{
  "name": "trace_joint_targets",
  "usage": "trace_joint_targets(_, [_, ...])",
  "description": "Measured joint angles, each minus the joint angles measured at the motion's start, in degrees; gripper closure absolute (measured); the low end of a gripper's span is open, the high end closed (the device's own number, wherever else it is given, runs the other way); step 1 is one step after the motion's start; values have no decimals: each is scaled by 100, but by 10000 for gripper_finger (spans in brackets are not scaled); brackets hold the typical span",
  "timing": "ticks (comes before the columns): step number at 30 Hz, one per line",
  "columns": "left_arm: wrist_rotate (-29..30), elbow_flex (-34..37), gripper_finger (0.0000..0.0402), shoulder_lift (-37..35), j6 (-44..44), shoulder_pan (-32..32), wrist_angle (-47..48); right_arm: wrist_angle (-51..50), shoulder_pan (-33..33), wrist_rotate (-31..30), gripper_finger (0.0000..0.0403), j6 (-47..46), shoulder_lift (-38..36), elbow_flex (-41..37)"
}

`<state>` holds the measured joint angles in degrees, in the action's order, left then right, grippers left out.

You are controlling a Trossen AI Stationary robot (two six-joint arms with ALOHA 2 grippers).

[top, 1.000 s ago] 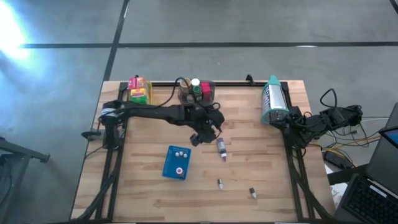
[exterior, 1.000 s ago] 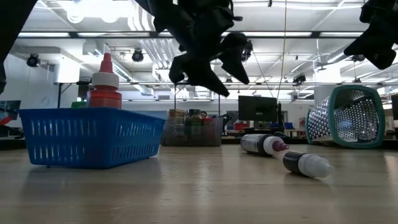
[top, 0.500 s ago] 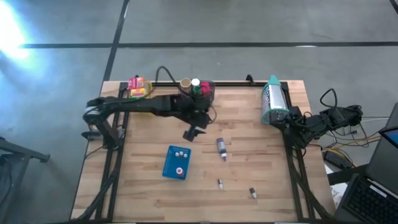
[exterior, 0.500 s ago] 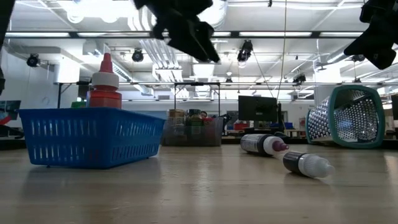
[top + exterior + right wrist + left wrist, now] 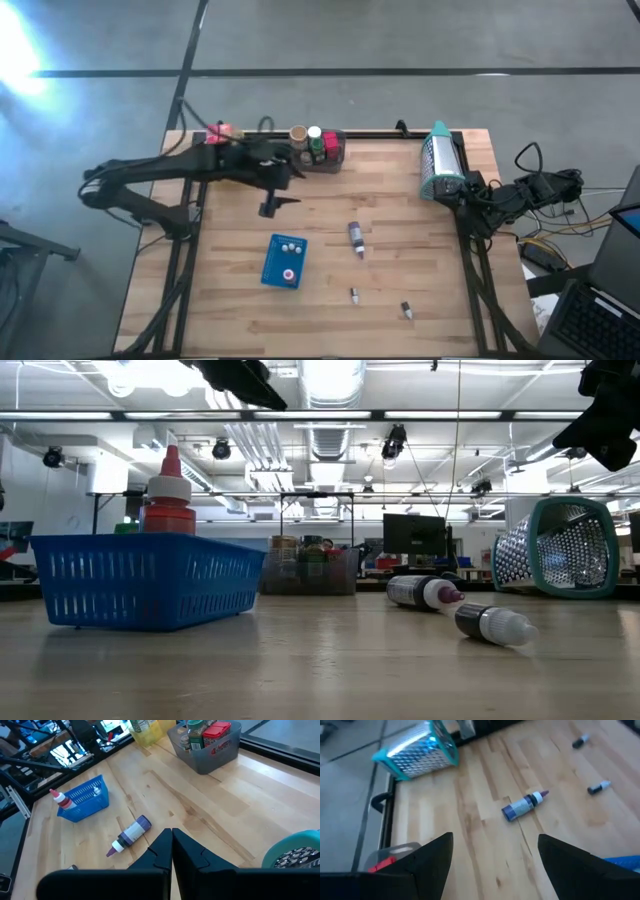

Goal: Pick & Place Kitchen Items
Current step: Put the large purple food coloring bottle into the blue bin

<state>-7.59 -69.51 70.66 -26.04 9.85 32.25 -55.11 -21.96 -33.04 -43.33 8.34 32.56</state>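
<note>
My left gripper (image 5: 270, 205) hangs open and empty above the table, between the grey bin (image 5: 320, 150) of jars and packets and the blue tray (image 5: 284, 262); in its wrist view the fingers stand wide apart (image 5: 495, 862). A purple-labelled bottle (image 5: 355, 238) lies on its side at mid-table, also seen from the left wrist (image 5: 522, 806). Two tiny bottles (image 5: 353, 295) (image 5: 406, 311) lie nearer the near edge. A red bottle with a white cap (image 5: 168, 485) stands in the blue tray. My right gripper (image 5: 172, 845) waits shut at the table's right edge.
A teal perforated container (image 5: 438, 160) lies on its side near the far right corner. The yellow bin (image 5: 222, 135) with packets sits at the far left, partly under my left arm. Bare wood shows along the near edge and on the left.
My left gripper has travelled from beside the purple-labelled bottle toward the table's left and has risen, nearly leaving the top of the low view. It stays open and carries nothing. No object on the table has moved.
</note>
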Motion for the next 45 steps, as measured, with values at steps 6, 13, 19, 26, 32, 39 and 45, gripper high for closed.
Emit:
trace_joint_targets(6, [-137, 1095, 106, -1065, 839, 128, -1396, 2, 0, 1, 394, 2, 0, 1])
trace_joint_targets(13, [-397, 2368, 106, -1991, 2061, 139, -3142, 4, 0, 0, 394, 2, 2, 2])
trace_joint_targets(19, [-338, 2957, 106, -2399, 2438, 139, -3289, 4, -2, 2, 394, 2, 2, 2])
trace_joint_targets(26, [-316, 3233, 106, -2500, 2281, 139, -3327, 4, -1, 0, 394, 0, 1, 1])
trace_joint_targets(32, [-282, 3221, 106, -2541, 1983, 141, -3389, 7, 0, 0, 394, 2, 0, 0])
trace_joint_targets(39, [-1, 3193, 106, -2679, 2423, 142, -3369, 8, 0, -2, 394, 2, 0, 2])
trace_joint_targets(45, [97, 3187, 106, -3137, 2356, 142, -2897, 523, -2, -263, 394, -42, 0, 0])
